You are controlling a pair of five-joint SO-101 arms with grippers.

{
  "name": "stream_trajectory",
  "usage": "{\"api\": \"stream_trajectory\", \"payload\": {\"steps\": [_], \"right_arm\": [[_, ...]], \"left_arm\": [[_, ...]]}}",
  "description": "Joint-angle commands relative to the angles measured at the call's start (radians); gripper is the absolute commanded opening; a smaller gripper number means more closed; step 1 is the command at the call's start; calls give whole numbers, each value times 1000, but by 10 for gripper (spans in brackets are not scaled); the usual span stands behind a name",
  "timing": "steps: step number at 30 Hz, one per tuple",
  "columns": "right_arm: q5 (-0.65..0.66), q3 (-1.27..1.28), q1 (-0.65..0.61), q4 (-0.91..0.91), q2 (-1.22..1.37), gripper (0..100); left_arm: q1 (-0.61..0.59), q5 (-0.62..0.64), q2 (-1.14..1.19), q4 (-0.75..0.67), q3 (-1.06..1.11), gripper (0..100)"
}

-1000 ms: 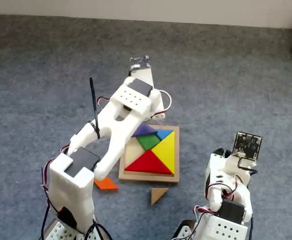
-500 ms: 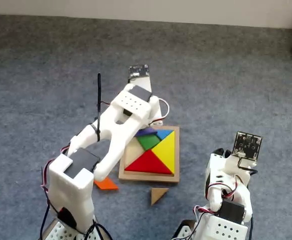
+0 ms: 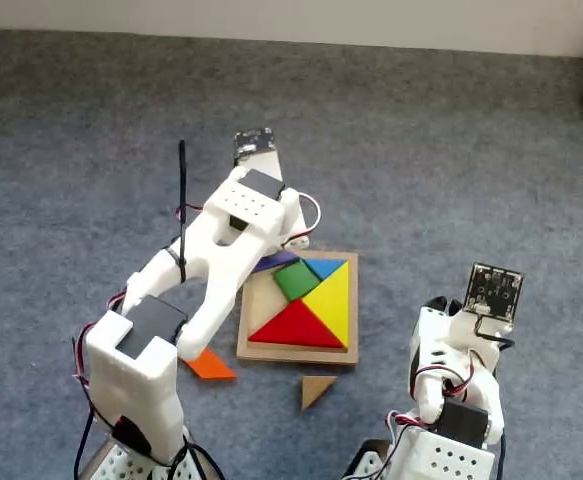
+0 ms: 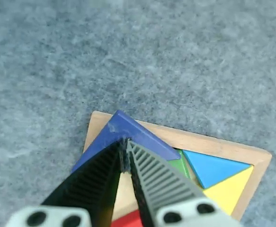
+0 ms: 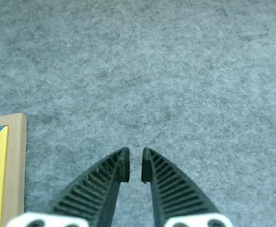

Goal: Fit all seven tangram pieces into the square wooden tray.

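The square wooden tray (image 3: pixel 348 350) lies mid-table and holds a red triangle (image 3: pixel 296 325), a yellow triangle (image 3: pixel 333 300), a green square (image 3: pixel 296 280) and a blue triangle (image 3: pixel 326 267). My left gripper (image 4: pixel 125 153) is shut and empty, its tips pressing on a purple piece (image 4: pixel 128 132), which sits tilted over the tray's far left corner (image 4: pixel 96 120). The left arm (image 3: pixel 231 235) hides most of that piece (image 3: pixel 271 264) from above. My right gripper (image 5: pixel 135 168) hovers over bare carpet to the right of the tray (image 5: pixel 19 156), slightly open and holding nothing.
An orange piece (image 3: pixel 211 366) lies on the carpet near the tray's near left corner. A tan wooden triangle (image 3: pixel 316 390) lies just in front of the tray. The right arm (image 3: pixel 456 370) is folded back at the near right. Grey carpet spreads all around.
My left arm has swung left, pushing the purple piece from the middle of the tray's far edge toward its far left corner. The right arm has kept still.
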Motion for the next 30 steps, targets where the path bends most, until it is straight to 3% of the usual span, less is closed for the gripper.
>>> {"api": "stream_trajectory", "payload": {"steps": [1,18,30], "right_arm": [[-6,104,5,-5,-7,54],[-6,104,5,-5,-7,54],[-6,104,5,-5,-7,54]], "left_arm": [[41,48,4,18,28,6],[186,52,2,20,28,6],[193,106,1,219,-159,6]]}}
